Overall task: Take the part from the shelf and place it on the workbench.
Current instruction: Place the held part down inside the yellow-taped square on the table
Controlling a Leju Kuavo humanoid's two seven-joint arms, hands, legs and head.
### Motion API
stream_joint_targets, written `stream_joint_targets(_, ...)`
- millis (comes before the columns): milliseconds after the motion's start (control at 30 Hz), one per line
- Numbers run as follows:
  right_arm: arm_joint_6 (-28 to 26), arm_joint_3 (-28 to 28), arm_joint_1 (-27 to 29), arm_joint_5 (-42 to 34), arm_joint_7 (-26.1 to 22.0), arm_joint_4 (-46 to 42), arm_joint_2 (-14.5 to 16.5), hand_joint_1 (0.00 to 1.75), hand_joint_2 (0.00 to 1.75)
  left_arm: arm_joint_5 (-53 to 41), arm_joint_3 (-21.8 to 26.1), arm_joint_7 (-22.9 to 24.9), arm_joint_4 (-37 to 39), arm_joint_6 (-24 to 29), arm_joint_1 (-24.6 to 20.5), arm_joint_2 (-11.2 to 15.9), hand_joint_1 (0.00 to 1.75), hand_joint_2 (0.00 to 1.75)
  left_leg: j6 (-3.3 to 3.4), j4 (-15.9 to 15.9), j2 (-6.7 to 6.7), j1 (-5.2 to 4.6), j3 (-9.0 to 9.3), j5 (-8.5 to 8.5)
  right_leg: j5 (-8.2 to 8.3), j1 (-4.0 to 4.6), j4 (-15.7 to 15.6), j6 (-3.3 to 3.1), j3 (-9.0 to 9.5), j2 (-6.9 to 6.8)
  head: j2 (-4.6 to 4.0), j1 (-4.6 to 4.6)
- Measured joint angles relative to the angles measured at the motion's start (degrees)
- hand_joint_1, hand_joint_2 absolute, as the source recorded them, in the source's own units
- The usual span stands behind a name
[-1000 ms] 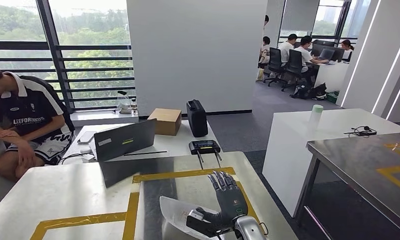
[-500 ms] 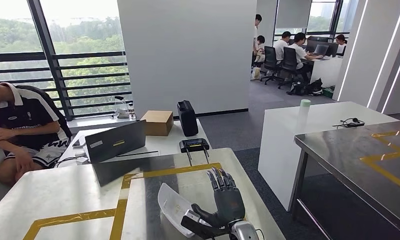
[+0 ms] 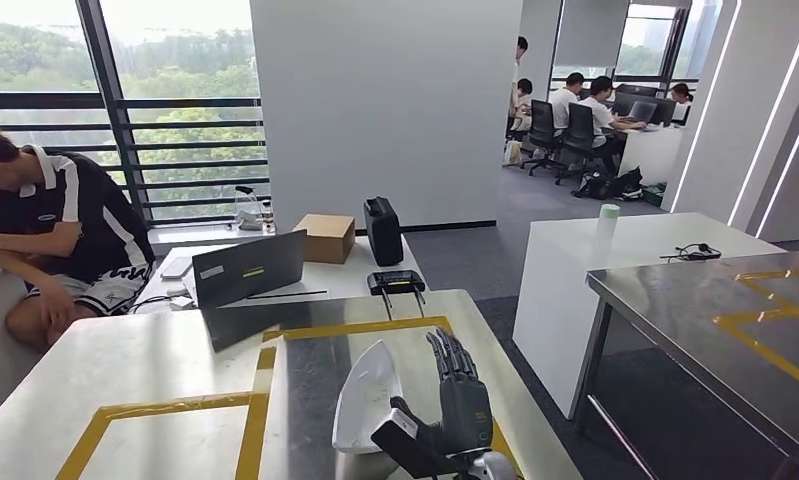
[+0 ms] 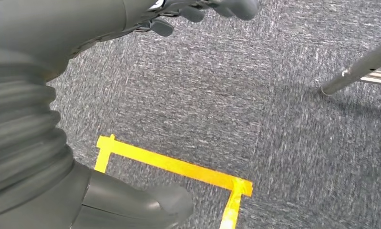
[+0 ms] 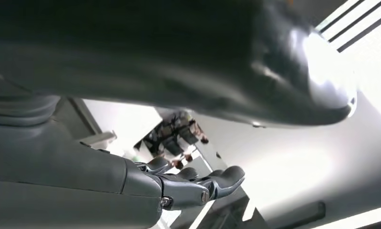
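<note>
In the head view my right hand [image 3: 462,404] rises from the bottom edge over the workbench [image 3: 165,365], a pale top marked with yellow tape. It holds the part [image 3: 366,398], a white curved shell standing nearly upright, pinched by the thumb while the fingers point up and away. Seen from the right wrist, the part [image 5: 179,57] is a big dark rounded shape above the hand's fingers [image 5: 198,183]. My left hand [image 4: 131,19] hangs over the floor, fingers apart and holding nothing.
Behind the workbench a white table holds a laptop [image 3: 247,275], a cardboard box [image 3: 325,238], a black case [image 3: 383,230] and a small black device [image 3: 395,282]. A person [image 3: 65,230] sits at the left. A steel table [image 3: 735,310] stands to the right.
The camera has shifted slightly. The part has tipped from lying low and slanted to standing nearly upright in my right hand, which sits a little higher. The seated person has leaned up.
</note>
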Motion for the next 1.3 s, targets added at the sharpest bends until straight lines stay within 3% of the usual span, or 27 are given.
stream_joint_targets(33, 1.6, -0.3, 0.6, -2.5, -0.7, -0.9, 0.2, 0.0, 0.0, 0.3, 0.0, -0.2, 0.0, 0.0, 0.1, 0.0, 0.0, 1.75, -0.03, 0.0, 0.07, 0.01, -0.72, 0.56, -1.73, -0.16, 3.4, 0.22, -0.64, -0.01, 0.0, -0.01)
stream_joint_targets(67, 3.3, -0.7, 1.3, -5.2, -1.3, -1.8, 0.3, 0.0, 0.0, 0.5, 0.1, -0.3, 0.0, 0.1, 0.3, -0.1, 0.0, 1.75, -0.09, 0.1, 0.11, 0.03, -1.44, 1.08, -2.21, -0.28, 5.5, 0.37, -0.6, -0.03, 0.0, 0.0)
stream_joint_targets(100, 4.9, -1.2, 1.9, -7.8, -1.8, -2.6, 0.4, 0.0, 0.0, 0.7, 0.1, -0.2, 0.0, 0.2, 0.5, -0.3, 0.0, 1.75, -0.18, 0.1, 0.14, 0.05, -2.14, 1.57, -1.61, -0.37, 5.7, 0.44, 0.33, -0.04, 0.0, 0.01)
stream_joint_targets(167, 8.8, -2.5, 2.9, -13.5, -2.6, -4.2, 0.5, 0.0, 0.0, 0.9, 0.2, 0.4, 0.1, 0.5, 1.1, -0.7, 0.0, 1.75, -0.51, 0.2, 0.16, 0.1, -3.34, 2.5, 0.93, -0.48, 0.4, 0.33, 5.17, -0.06, 0.0, 0.01)
stream_joint_targets(233, 14.2, -3.9, 3.3, -20.8, -3.4, -5.5, 0.5, 0.0, 0.0, 1.0, 0.2, 1.4, 0.2, 0.8, 1.8, -1.1, 0.0, 1.75, -1.11, 0.3, 0.19, 0.06, -4.05, 3.35, 1.55, -0.25, -7.1, -0.19, 10.35, -0.05, 0.01, -0.03)
stream_joint_targets(300, 20.4, -6.1, 4.0, -29.0, -3.9, -6.2, 0.5, 0.0, 0.0, 1.1, 0.2, 2.4, 0.2, 1.1, 2.5, -1.5, 0.0, 1.75, -1.87, 0.0, 0.22, 0.12, -4.21, 4.22, 1.25, 0.14, -10.3, -0.98, 11.96, 0.03, 0.02, -0.06)
stream_joint_targets(367, 24.6, -8.8, 4.9, -35.9, -4.2, -6.3, 0.5, 0.0, 0.0, 1.3, 0.4, 3.1, 0.3, 1.3, 3.4, -1.9, 0.0, 1.75, -2.63, -0.3, 0.16, 0.26, -4.35, 4.86, 2.24, 0.22, -10.6, -1.86, 11.46, -0.02, 0.01, -0.05)
stream_joint_targets(433, 27.3, -11.6, 5.8, -42.9, -4.1, -6.3, 0.7, 0.0, 0.0, 1.5, 0.7, 3.7, 0.5, 1.8, 4.3, -2.3, 0.0, 1.75, -3.05, 1.6, 0.05, 0.32, -5.39, 2.51, 3.53, 0.08, -11.0, -2.75, 10.69, -0.14, 0.0, -0.08)
stream_joint_targets(533, 30.8, -16.3, 7.5, -53.8, -3.0, -6.2, 0.9, 0.0, 0.0, 1.5, 1.0, 4.4, 0.6, 2.7, 5.1, -2.7, 0.0, 1.75, -3.21, 11.3, -0.05, 0.32, -8.1, -4.93, 5.2, 0.23, -11.2, -3.31, 8.79, -0.24, 0.0, -0.1)
stream_joint_targets(567, 31.5, -17.9, 8.2, -57.3, -2.5, -6.0, 0.9, 0.0, 0.0, 1.4, 1.1, 4.7, 0.7, 3.0, 5.3, -2.8, 0.0, 1.75, -3.25, 14.1, -0.06, 0.3, -8.42, -5.95, 5.74, 0.34, -11.1, -3.32, 8.03, -0.27, 0.01, -0.09)
stream_joint_targets(600, 32.0, -19.5, 8.9, -60.4, -2.0, -5.8, 0.9, 0.0, 0.0, 1.3, 1.1, 5.0, 0.7, 3.2, 5.4, -2.9, 0.0, 1.75, -3.22, 15.4, -0.06, 0.29, -7.97, -5.73, 6.29, 0.4, -11.0, -3.27, 7.23, -0.3, 0.01, -0.09)
stream_joint_targets(633, 32.1, -20.9, 9.4, -63.2, -1.6, -5.7, 0.9, 0.0, 0.0, 1.2, 1.2, 5.2, 0.7, 3.5, 5.5, -3.1, 0.0, 1.75, -3.13, 14.6, -0.06, 0.28, -6.6, -4.53, 6.8, 0.44, -10.9, -3.17, 6.46, -0.31, 0.02, -0.02)
stream_joint_targets(700, 32.1, -23.5, 10.5, -68.4, -0.5, -5.7, 0.9, 0.0, 0.0, 0.9, 1.2, 5.7, 0.8, 3.9, 5.5, -3.4, 0.0, 1.75, -2.81, 8.2, -0.09, 0.26, -1.58, -2.44, 7.76, 0.47, -10.6, -2.79, 5.03, -0.28, 0.06, 0.59)
stream_joint_targets(767, 31.2, -25.5, 11.8, -73.6, 0.9, -6.1, 0.8, 0.0, 0.0, 0.3, 1.2, 6.2, 0.8, 4.2, 5.5, -3.7, 0.0, 1.75, -2.38, 1.5, -0.28, 0.03, 2.73, -2.72, 8.64, 0.55, -10.4, -2.26, 4.14, -0.26, 0.1, 1.29)
stream_joint_targets(800, 30.2, -26.3, 12.6, -75.5, 1.3, -6.5, 0.8, 0.0, 0.0, -0.1, 1.2, 6.5, 0.8, 4.4, 5.5, -3.8, 0.0, 1.75, -2.16, -0.1, -0.39, -0.14, 3.62, -3.19, 9.1, 0.53, -10.5, -1.96, 3.95, -0.26, 0.11, 1.57)
stream_joint_targets(867, 27.1, -27.6, 14.5, -78.2, 2.0, -7.4, 0.7, 0.0, 0.0, -0.7, 1.2, 7.1, 0.9, 4.6, 5.7, -4.2, 0.0, 1.75, -1.43, -0.6, -0.44, -0.27, 3.44, -2.61, 9.85, 0.39, -10.7, -1.33, 3.77, -0.24, 0.1, 2.05)
stream_joint_targets(933, 24.7, -28.4, 16.6, -80.6, 3.3, -8.6, 0.6, 0.0, 0.0, -1.1, 1.2, 7.5, 1.0, 4.7, 5.8, -4.5, 0.0, 1.75, -0.47, -0.9, -0.29, -0.16, 2.76, -1.77, 7.93, 0.23, -9.1, -0.57, 2.97, -0.16, 0.09, 2.35)
stream_joint_targets(1033, 22.6, -28.7, 19.3, -84.4, 5.1, -10.4, 0.5, 0.0, 0.0, -1.2, 1.2, 7.6, 1.0, 4.7, 5.9, -4.7, 0.0, 1.75, 0.4, -0.8, 0.03, -0.21, 0.88, -0.33, 0.15, -0.02, 0.8, 0.25, 0.2, -0.11, 0.09, 2.47)
stream_joint_targets(1067, 22.2, -28.7, 20.0, -85.2, 5.3, -10.9, 0.5, 0.0, 0.0, -1.2, 1.2, 7.6, 1.0, 4.7, 5.9, -4.7, 0.0, 1.75, 0.45, -0.7, 0.11, -0.25, 0.13, 0.18, -1.27, -0.04, 4.0, 0.33, -0.35, -0.11, 0.09, 2.52)
stream_joint_targets(1100, 22.0, -28.7, 20.7, -85.6, 5.4, -11.2, 0.4, 0.0, 0.0, -1.2, 1.2, 7.6, 1.0, 4.7, 5.9, -4.8, 0.0, 1.75, 0.47, -0.6, 0.16, -0.28, -0.67, 0.72, -1.36, -0.03, 5.7, 0.3, -0.16, -0.11, 0.09, 2.55)
stream_joint_targets(1133, 21.9, -28.7, 21.1, -86.1, 5.5, -11.5, 0.4, 0.0, 0.0, -1.2, 1.2, 7.5, 1.0, 4.6, 5.9, -4.9, 0.0, 1.75, 0.42, -0.4, 0.19, -0.3, -1.48, 1.24, -0.32, 0.01, 5.5, 0.15, 1.04, -0.11, 0.09, 2.55)
stream_joint_targets(1200, 22.2, -28.7, 21.5, -88.2, 6.3, -12.3, 0.4, 0.0, 0.0, -1.0, 1.2, 7.2, 1.0, 4.4, 5.9, -5.2, 0.0, 1.75, 0.25, -0.1, 0.23, -0.32, -2.82, 2.17, 2.28, 0.29, -0.8, -0.58, 6.29, -0.09, 0.09, 2.55)
stream_joint_targets(1267, 22.7, -28.7, 21.7, -91.1, 6.9, -13.4, 0.4, 0.0, 0.0, -0.8, 1.2, 6.7, 1.0, 4.0, 5.9, -5.6, 0.0, 1.75, -0.19, -0.1, 0.3, -0.31, -3.45, 3.03, 2.13, 0.75, -8.7, -1.49, 11.7, -0.11, 0.09, 2.54)
stream_joint_targets(1300, 22.8, -28.7, 21.9, -92.4, 6.8, -14.0, 0.4, 0.0, 0.0, -0.8, 1.2, 6.5, 1.0, 3.7, 5.8, -5.7, 0.0, 1.75, -0.48, -0.3, 0.33, -0.23, -3.52, 3.48, 1.54, 0.98, -11.0, -1.86, 13.01, -0.11, 0.09, 2.55)
